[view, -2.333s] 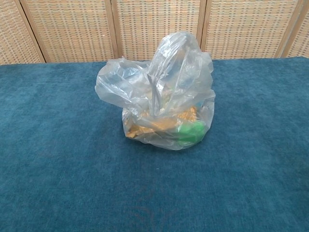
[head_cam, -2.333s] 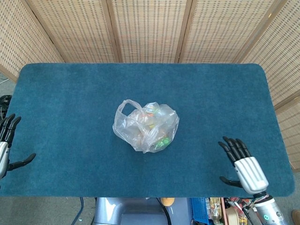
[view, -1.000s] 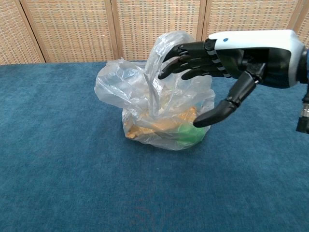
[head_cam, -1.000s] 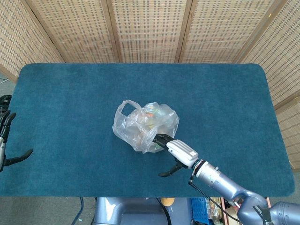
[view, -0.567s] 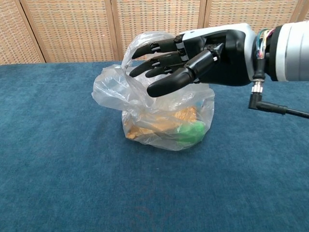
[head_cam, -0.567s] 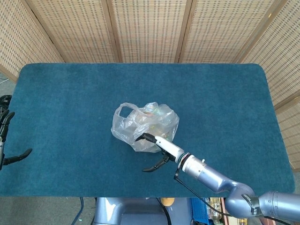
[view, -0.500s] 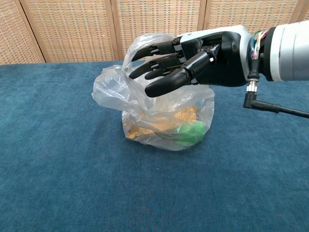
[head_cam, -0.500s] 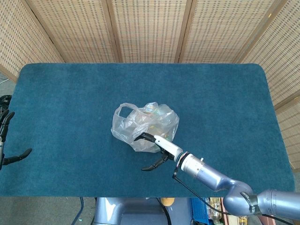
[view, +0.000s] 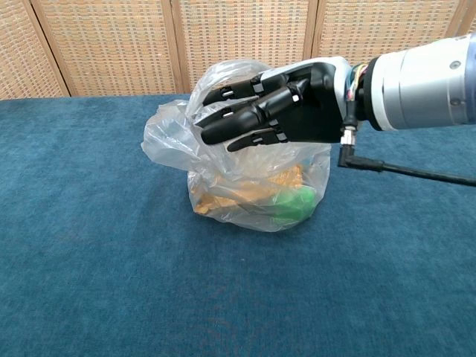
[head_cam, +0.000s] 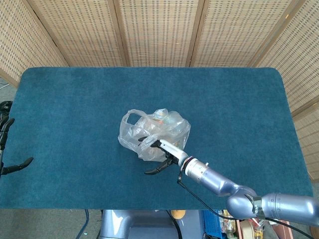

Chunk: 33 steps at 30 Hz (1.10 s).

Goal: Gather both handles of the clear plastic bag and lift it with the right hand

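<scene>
At the counter's (head_cam: 60,99) left edge the left hand (head_cam: 7,149) hangs idle, fingers apart. Mid-counter sits the clear plastic bag (view: 245,171); the right hand (view: 271,104), fingers spread and gripping nothing, reaches among its handles. Next it likely must hook both loops, close, then lift.

No legible text, label or number anywhere (not even on the bagged items).

A blue carpeted table (head_cam: 75,99) carries the clear plastic bag (head_cam: 149,132) near its middle.
</scene>
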Available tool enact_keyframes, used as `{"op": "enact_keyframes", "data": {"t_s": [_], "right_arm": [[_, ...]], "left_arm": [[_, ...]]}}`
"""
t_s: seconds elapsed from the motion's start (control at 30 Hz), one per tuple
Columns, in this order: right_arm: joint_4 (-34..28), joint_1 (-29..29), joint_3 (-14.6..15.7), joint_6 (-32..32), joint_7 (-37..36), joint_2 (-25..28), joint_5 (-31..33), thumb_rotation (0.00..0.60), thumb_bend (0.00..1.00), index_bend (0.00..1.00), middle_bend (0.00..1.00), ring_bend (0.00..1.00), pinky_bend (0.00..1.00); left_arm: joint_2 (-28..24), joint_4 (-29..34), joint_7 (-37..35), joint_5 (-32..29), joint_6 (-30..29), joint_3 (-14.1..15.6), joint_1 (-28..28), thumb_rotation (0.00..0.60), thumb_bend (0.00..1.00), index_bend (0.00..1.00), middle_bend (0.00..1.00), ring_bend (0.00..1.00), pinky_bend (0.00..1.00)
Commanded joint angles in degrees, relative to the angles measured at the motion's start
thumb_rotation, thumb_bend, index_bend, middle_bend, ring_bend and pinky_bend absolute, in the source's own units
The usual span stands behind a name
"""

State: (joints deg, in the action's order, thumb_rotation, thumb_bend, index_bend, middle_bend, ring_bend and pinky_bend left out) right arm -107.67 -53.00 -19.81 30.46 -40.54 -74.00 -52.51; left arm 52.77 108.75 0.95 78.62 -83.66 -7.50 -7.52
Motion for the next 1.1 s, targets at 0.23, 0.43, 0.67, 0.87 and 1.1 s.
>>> {"op": "enact_keyframes", "data": {"t_s": [0.23, 0.43, 0.67, 0.87, 1.1], "right_arm": [[1.3, 4.5, -12.8, -10.1, -18.0, -2.2, 5.6, 0.6, 0.0, 0.18, 0.27, 0.12, 0.14], [3.0, 8.7, -19.3, -14.9, -23.5, -4.6, 4.7, 0.6, 0.0, 0.18, 0.28, 0.15, 0.27], [3.3, 10.9, -23.6, -18.8, -24.2, -5.2, 4.3, 0.6, 0.0, 0.18, 0.37, 0.23, 0.37], [3.1, 11.7, -24.7, -20.4, -23.4, -4.4, 5.8, 0.6, 0.02, 0.35, 0.48, 0.33, 0.38], [2.4, 12.3, -24.8, -20.9, -21.3, -2.7, 7.6, 0.6, 0.05, 0.39, 0.52, 0.38, 0.39]], "left_arm": [[-0.1, -0.2, -0.4, -0.3, 0.3, -0.1, -0.2, 0.6, 0.18, 0.0, 0.0, 0.0, 0.0], [0.0, -0.3, -0.3, -0.4, 0.4, -0.1, -0.3, 0.6, 0.18, 0.0, 0.0, 0.0, 0.0], [0.3, -0.3, 0.4, -0.9, 0.9, -0.1, -0.6, 0.6, 0.18, 0.0, 0.0, 0.0, 0.0], [0.8, -0.5, 1.4, -1.1, 1.3, -0.1, -1.1, 0.6, 0.18, 0.0, 0.0, 0.0, 0.0], [2.7, -2.7, 2.1, 0.0, 2.8, -1.0, -3.3, 0.6, 0.18, 0.0, 0.0, 0.0, 0.0]]}}
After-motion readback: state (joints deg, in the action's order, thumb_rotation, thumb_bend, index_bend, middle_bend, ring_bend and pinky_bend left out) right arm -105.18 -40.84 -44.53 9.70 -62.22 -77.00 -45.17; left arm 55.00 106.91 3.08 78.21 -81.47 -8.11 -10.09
